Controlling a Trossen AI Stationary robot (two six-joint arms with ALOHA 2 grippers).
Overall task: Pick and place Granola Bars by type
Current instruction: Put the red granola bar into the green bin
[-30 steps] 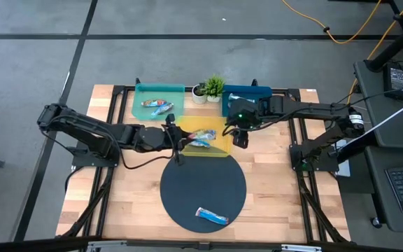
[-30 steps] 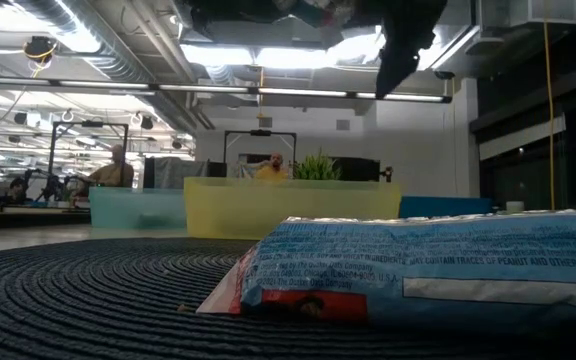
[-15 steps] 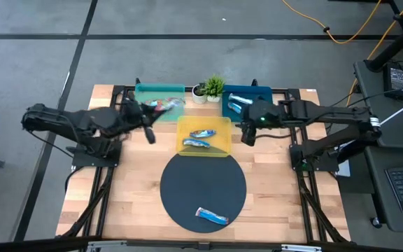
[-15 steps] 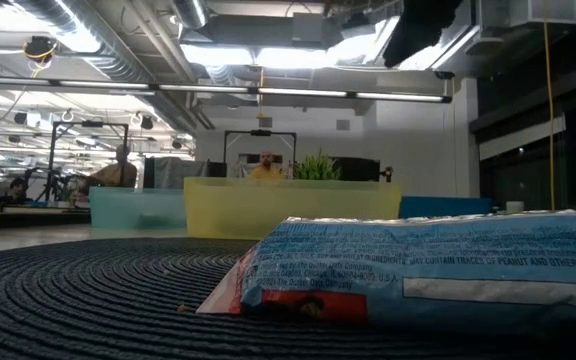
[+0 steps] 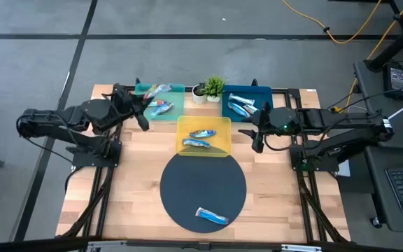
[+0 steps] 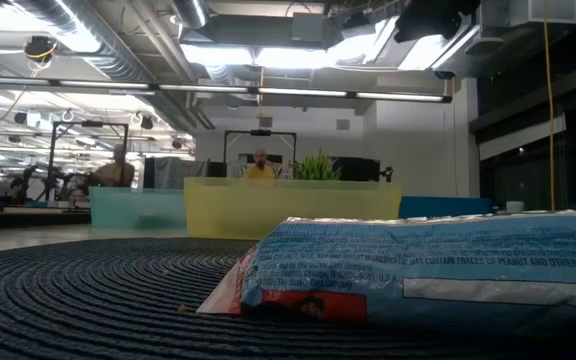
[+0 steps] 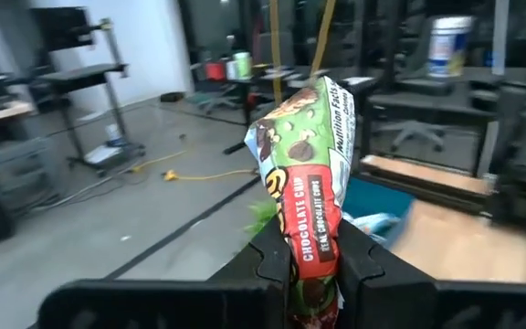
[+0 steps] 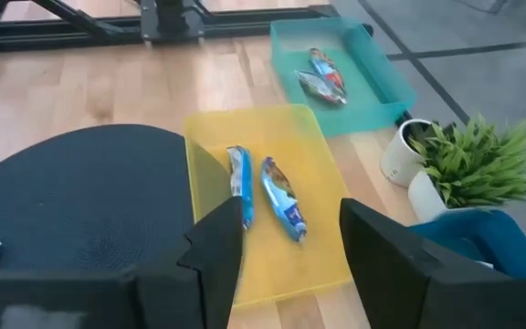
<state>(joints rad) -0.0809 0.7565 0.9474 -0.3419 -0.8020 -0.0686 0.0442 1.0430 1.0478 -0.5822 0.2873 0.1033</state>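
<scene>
- Left gripper is clamped on a green-print bar, pinched at one end, the rest standing free past the fingertips.
- In the high view that gripper hangs over the teal tray; two bars already lie just under and beside it.
- Step as I read it: drop this bar in the teal tray with its like.
- Do it well: lower until the bar's free end is inside the tray walls, then release. Dropping from height risks a bounce over the rim.
- Aim beside the bars already there, not on top of them.
- Right gripper is spread and empty, hanging off the yellow tray's side; two blue bars lie ahead of it.
- Blue tray behind it holds more.
- One bar is left on the mat, well away from both grippers.
- Plant sits between the teal and blue trays, so retract clear of it.
</scene>
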